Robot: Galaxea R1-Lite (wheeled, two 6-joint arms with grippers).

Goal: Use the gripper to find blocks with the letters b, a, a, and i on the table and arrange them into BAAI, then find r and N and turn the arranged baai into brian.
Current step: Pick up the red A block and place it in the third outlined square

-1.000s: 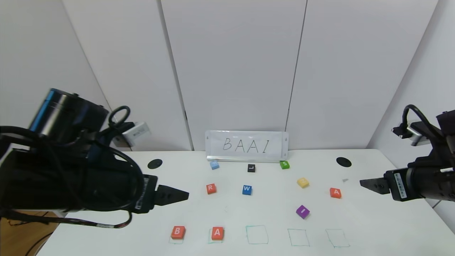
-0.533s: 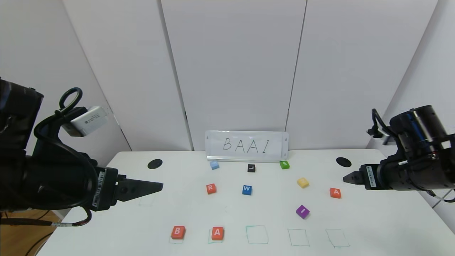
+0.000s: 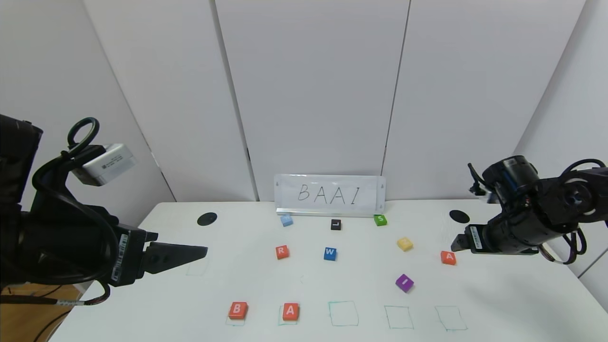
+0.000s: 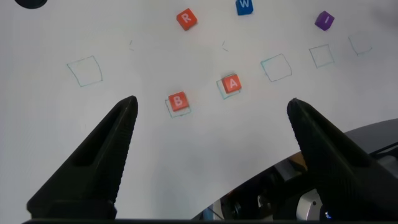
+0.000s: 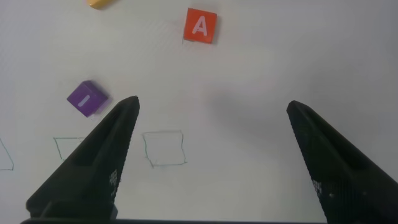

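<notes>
On the white table (image 3: 304, 285), the orange-red B block (image 3: 237, 309) and an A block (image 3: 290, 311) sit on the first two green outlines at the front; both show in the left wrist view, B (image 4: 178, 101) and A (image 4: 231, 83). The second A block (image 3: 448, 257) lies at the right, the purple I block (image 3: 404, 282) in front of it, the R block (image 3: 282, 251) mid-left. My right gripper (image 3: 457, 243) is open and empty, hovering just right of that A block (image 5: 200, 26). My left gripper (image 3: 197, 250) is open and empty above the table's left side.
A BAAI sign (image 3: 329, 194) stands at the back. In front of it lie light-blue (image 3: 286, 220), black L (image 3: 336, 224), green S (image 3: 380, 220), blue W (image 3: 330, 253) and yellow (image 3: 404, 244) blocks. Three green outlines (image 3: 343, 313) at the front hold nothing. Black spots (image 3: 206, 219) mark the back corners.
My left arm has drawn back to the left, away from the placed B and A blocks. My right arm has reached in leftward and lower, toward the A block on the right.
</notes>
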